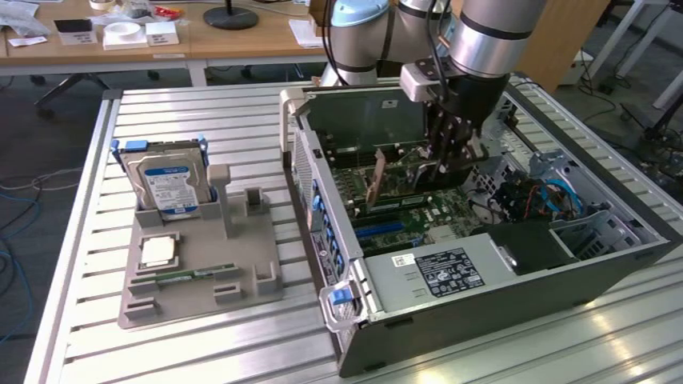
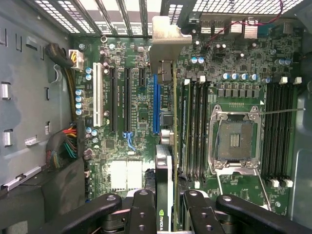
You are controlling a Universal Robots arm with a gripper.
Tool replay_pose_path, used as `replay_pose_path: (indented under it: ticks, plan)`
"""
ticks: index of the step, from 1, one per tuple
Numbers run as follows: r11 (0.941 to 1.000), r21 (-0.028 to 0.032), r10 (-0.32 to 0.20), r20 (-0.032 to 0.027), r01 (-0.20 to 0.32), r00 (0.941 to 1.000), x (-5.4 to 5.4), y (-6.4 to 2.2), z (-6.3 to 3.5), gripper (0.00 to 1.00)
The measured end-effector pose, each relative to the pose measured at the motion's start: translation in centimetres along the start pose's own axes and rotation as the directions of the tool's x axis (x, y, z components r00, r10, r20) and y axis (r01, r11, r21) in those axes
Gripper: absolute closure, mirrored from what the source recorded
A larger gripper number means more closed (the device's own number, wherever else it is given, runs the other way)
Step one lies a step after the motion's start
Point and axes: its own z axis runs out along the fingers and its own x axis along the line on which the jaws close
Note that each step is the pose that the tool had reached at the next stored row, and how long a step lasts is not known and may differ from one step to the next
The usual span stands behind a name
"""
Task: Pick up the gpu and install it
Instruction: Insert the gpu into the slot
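Note:
The gpu (image 2: 164, 185) is a thin dark card seen edge-on in the wrist view, with a green logo near my fingers and its silver bracket (image 2: 168, 44) at the far end by the case's rear slots. My gripper (image 2: 168, 214) is shut on it, one finger (image 2: 141, 209) on each side. The card hangs upright just beside the long blue slot (image 2: 155, 102) on the motherboard; I cannot tell whether it touches the board. In the exterior view my gripper (image 1: 443, 160) reaches down into the open computer case (image 1: 459, 272).
On the exterior view's left, a grey holder (image 1: 256, 264) carries a silver hard drive with a blue label (image 1: 169, 186), a processor (image 1: 158, 252) and a green memory stick (image 1: 192, 277). Inside the case are an empty processor socket (image 2: 234, 141), memory slots (image 2: 195, 126) and cable bundles (image 2: 63, 146).

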Motion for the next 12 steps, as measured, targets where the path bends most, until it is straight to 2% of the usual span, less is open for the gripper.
replay_pose_path:
  ticks: [12]
  plan:
    - [1.0, 0.0, 0.0, 0.0007, 0.0, 1.0, 0.01, 0.02, 0.13, 0.73]
